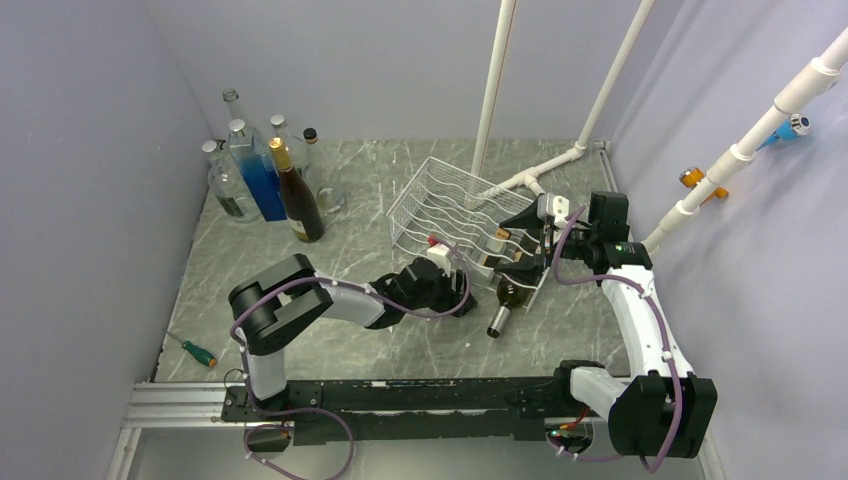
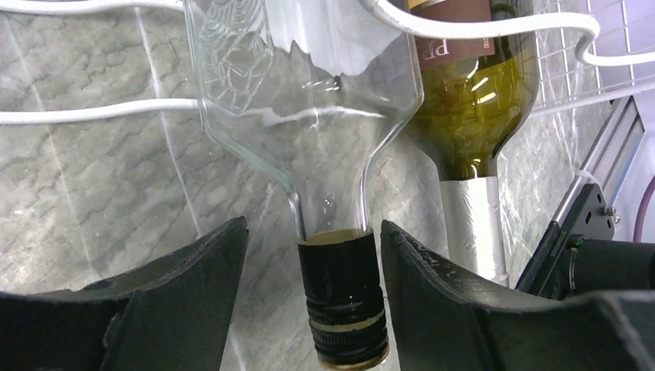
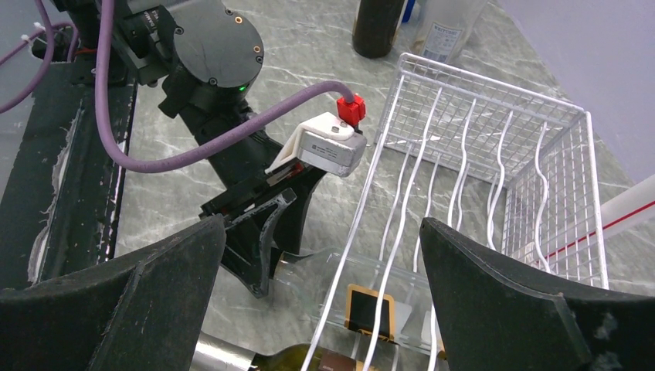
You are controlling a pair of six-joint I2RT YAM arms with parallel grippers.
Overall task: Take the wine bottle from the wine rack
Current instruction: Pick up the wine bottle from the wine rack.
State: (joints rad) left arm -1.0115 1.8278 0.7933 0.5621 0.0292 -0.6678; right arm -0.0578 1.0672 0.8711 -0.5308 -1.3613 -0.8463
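Note:
The white wire wine rack (image 1: 430,190) stands mid-table, with two bottles lying in its near end. In the left wrist view a clear bottle (image 2: 309,93) has its black screw cap (image 2: 344,297) between my left gripper's (image 2: 313,232) open fingers (image 2: 193,286), with a gap on each side. Beside it lies a green wine bottle (image 2: 471,100) with a silver foil neck, which juts out of the rack (image 1: 497,320). My right gripper (image 3: 323,228) is open wide above the clear bottle's black-and-gold label (image 3: 371,309), holding nothing. The rack wires (image 3: 494,131) run under it.
Several upright bottles (image 1: 265,175) stand at the back left corner. A green-handled screwdriver (image 1: 195,350) lies at the front left. White plastic pipes (image 1: 495,90) rise behind the rack and along the right wall (image 1: 760,130). An aluminium rail (image 1: 180,400) edges the front.

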